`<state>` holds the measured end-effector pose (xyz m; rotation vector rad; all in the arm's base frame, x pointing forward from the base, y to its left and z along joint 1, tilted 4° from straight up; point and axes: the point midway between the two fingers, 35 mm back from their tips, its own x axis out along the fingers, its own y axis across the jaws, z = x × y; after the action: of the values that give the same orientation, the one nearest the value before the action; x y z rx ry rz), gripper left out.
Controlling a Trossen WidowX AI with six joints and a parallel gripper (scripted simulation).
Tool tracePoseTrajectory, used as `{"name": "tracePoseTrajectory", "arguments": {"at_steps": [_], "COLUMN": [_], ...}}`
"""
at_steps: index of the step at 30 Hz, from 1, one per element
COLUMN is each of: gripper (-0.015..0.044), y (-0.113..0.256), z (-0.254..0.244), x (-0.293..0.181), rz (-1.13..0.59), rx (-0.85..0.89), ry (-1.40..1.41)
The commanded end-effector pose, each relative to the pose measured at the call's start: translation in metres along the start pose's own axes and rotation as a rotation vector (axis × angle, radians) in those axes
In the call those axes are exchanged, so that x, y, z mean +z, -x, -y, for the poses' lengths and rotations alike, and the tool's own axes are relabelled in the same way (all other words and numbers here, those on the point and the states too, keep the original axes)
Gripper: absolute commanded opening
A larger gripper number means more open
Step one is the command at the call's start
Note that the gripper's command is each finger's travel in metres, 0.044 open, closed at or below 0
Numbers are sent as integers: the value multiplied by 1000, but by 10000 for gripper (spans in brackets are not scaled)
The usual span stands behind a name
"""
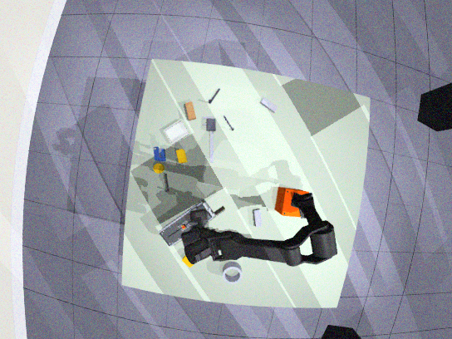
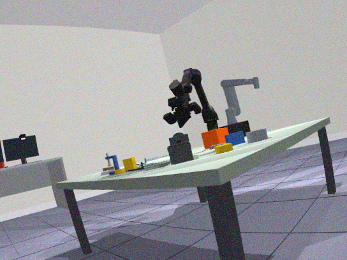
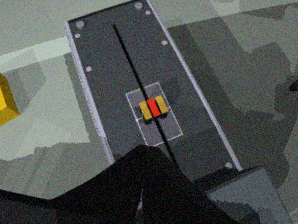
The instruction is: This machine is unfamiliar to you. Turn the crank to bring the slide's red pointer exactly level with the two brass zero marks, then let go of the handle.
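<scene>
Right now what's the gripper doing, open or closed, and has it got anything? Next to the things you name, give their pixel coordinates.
Gripper [image 2: 182, 126] [image 3: 147, 155]: closed, nothing between its fingers, raised above the machine [image 2: 180, 154] [image 3: 192, 112].

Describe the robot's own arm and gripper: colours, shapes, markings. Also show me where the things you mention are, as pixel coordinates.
The matte black six-joint arm [image 1: 266, 248] [image 2: 204, 99] has chunky rounded joints and a small white mark near the wrist. Its black parallel-jaw gripper [image 2: 182, 127] has broad, dark fingers tapering to points. No cables are discernible.
</scene>
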<state>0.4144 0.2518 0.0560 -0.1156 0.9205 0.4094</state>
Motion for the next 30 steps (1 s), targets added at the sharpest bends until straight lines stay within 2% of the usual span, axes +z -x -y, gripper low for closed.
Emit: {"name": "tracePoseTrajectory", "arguments": {"at_steps": [1, 6, 23, 24, 30], "gripper": [0, 0, 440, 440, 282], "y": [0, 0, 0, 0, 0], "z": [0, 0, 0, 0, 0], "x": [0, 0, 0, 0, 0], "rz": [0, 0, 0, 0, 0], "rx": [0, 0, 0, 0, 0], "ry": [0, 0, 0, 0, 0]}}
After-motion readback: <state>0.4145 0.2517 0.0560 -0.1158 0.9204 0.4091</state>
